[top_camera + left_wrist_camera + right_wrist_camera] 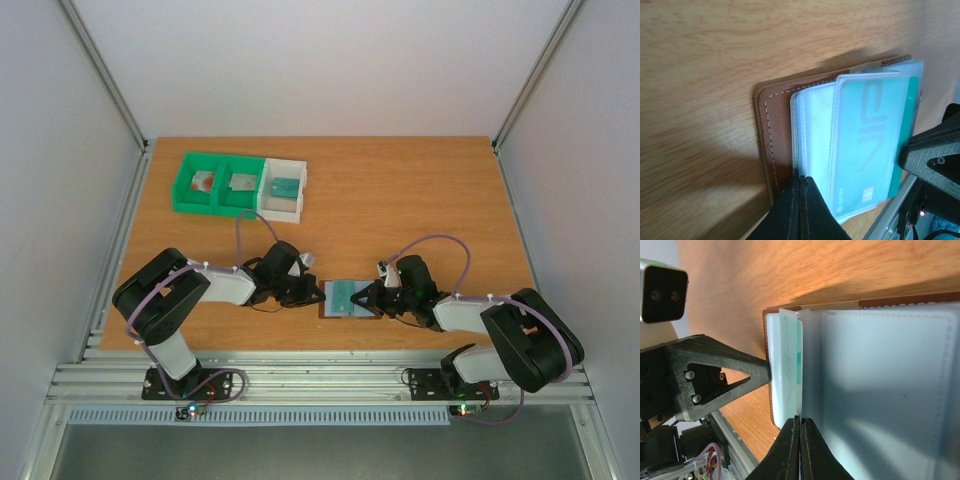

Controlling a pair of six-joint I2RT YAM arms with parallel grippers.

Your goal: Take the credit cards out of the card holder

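The card holder (pixel 345 297) lies open near the table's front edge, between both grippers. In the left wrist view its brown cover (pixel 777 130) carries clear sleeves, and a teal credit card (pixel 875 135) sits inside the top sleeve. My left gripper (pixel 802 181) is shut, its tips resting on the sleeves' near edge. My right gripper (pixel 800 421) is also shut, its tips at the free edge of the teal card's raised sleeve. The right gripper holds that edge.
At the back left stands a green bin (pixel 216 203) with two compartments, joined to a white bin (pixel 283 210). A white card with a red mark (pixel 204 182), a greyish card (pixel 241 182) and a teal card (pixel 283 186) lie in them. Metal rails run along the near edge.
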